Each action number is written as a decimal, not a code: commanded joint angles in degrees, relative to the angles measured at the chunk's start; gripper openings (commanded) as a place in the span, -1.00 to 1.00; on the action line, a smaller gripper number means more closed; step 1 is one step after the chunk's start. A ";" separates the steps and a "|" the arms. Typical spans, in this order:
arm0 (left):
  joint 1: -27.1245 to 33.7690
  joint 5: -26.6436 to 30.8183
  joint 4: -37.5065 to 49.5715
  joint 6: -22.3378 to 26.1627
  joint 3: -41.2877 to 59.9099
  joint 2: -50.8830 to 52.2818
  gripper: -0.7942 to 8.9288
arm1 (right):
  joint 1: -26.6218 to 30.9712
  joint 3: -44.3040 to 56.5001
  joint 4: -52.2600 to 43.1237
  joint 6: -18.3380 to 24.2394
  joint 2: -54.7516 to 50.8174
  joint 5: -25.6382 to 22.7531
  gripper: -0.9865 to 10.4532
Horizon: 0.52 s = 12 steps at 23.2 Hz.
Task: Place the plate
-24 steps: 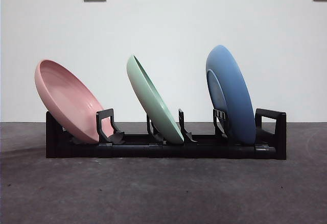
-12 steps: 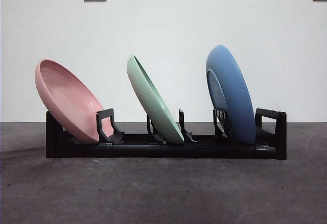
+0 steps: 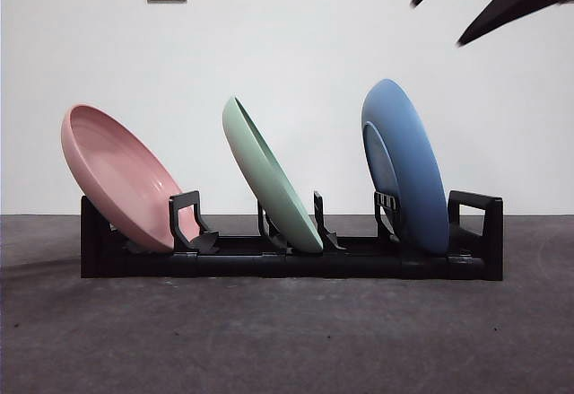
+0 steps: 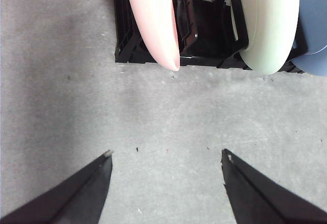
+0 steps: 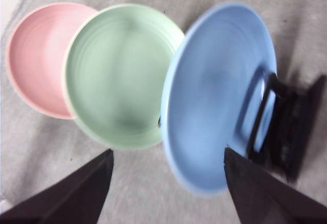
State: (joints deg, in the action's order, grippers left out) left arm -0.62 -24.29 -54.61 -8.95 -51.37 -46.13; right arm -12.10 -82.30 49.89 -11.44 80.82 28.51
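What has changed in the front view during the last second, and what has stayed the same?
The right gripper has come into the front view from the top right corner, moving down and inward above the blue plate, with its jaws open and empty. Nothing was grasped or released. The pink plate, the green plate, the blue plate and the black rack stayed as they were.

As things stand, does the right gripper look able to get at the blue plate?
Probably yes. The right gripper hangs open above the blue plate, which stands at the end of the black rack. Nothing lies between them, and the plate's top rim is exposed; the green plate sits apart.
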 commanded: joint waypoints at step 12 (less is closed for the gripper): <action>-0.11 -0.37 0.31 0.79 -1.46 -0.24 -0.13 | -6.14 -7.41 -3.02 1.84 16.59 -3.28 -0.52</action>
State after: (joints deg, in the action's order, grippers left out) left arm -0.62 -24.29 -54.63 -8.95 -51.37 -46.13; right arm -18.02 -88.16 47.29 -10.37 96.16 25.39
